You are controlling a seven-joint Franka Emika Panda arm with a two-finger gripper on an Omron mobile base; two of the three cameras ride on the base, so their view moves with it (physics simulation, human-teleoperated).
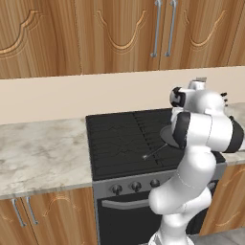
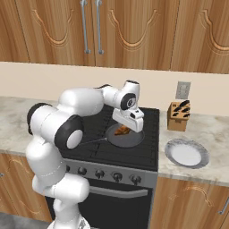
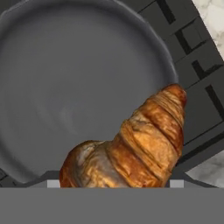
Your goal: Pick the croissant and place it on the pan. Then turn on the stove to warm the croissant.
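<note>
Croissant (image 3: 131, 148) sits between the gripper (image 2: 124, 129) jaws, which are closed on it – golden-brown, held over the dark grey pan (image 3: 65, 87), its tip reaching past the pan's rim toward the grates. From the right base camera the pastry hangs just above the pan's bowl; whether it touches the bottom I cannot tell. The pan rests on the black stove (image 2: 134, 156), its thin silvery handle (image 1: 155, 151) pointing to the left, slightly toward the front. A pale round plate (image 2: 186, 153) lies on the marble counter (image 2: 214, 129) beside the stove – a knife block (image 2: 178, 115) stands behind it.
</note>
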